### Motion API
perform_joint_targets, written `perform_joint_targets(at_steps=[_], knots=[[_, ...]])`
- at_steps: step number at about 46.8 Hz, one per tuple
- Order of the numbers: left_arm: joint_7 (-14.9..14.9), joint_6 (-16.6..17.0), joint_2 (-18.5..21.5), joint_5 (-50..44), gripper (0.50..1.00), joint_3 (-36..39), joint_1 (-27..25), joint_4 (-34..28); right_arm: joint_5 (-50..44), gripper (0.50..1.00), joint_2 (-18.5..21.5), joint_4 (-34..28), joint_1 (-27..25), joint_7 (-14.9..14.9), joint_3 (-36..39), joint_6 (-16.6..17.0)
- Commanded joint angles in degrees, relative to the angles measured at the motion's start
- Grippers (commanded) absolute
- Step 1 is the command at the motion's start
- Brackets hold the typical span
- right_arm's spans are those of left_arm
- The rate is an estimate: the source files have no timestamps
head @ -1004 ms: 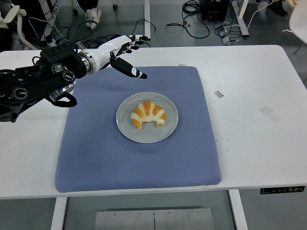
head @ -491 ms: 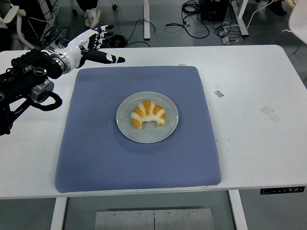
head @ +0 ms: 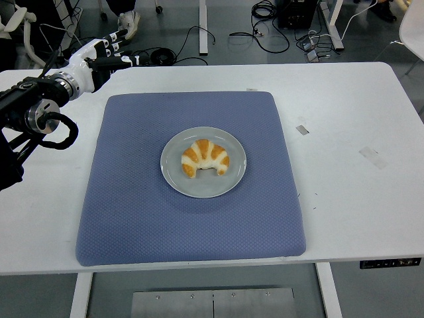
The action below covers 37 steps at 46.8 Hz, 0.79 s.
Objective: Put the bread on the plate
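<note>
A croissant-shaped bread (head: pixel 205 158) lies on a grey round plate (head: pixel 176 179) in the middle of a blue mat (head: pixel 146 225). My left hand (head: pixel 109 54) is over the table's far left corner, well away from the plate. Its fingers are spread and it holds nothing. My left arm (head: pixel 33 112) comes in from the left edge. My right arm is out of view.
The white table (head: pixel 351 192) holds bits of tape (head: pixel 373 157) on the right side. Cables and chair legs lie on the floor beyond the far edge.
My left hand has drawn back from above the mat's far left part to the table's far left corner. The bread and plate have not moved.
</note>
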Motion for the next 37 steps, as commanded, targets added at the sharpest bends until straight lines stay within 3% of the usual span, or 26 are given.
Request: perform_joint_targets(at_steps=[1, 24, 37], knots=[[-0.84, -0.71, -0.5, -0.96, 0.984, -0.12, 0.04, 2.05, 0.0, 1.0, 0.0, 0.0, -0.01, -0.02, 0.0, 0.0], [-1.63, -12.84, -3.23, -5.09, 0.983, -4.16, -2.25, 16.47, 0.0, 1.0, 0.0, 0.0, -0.01, -0.02, 0.0, 0.0], [-1.54, -16.27, -3.93, -7.46, 0.983, -4.25, -4.18, 19.99, 0.0, 1.0, 0.0, 0.0, -0.01, -0.02, 0.0, 0.0]])
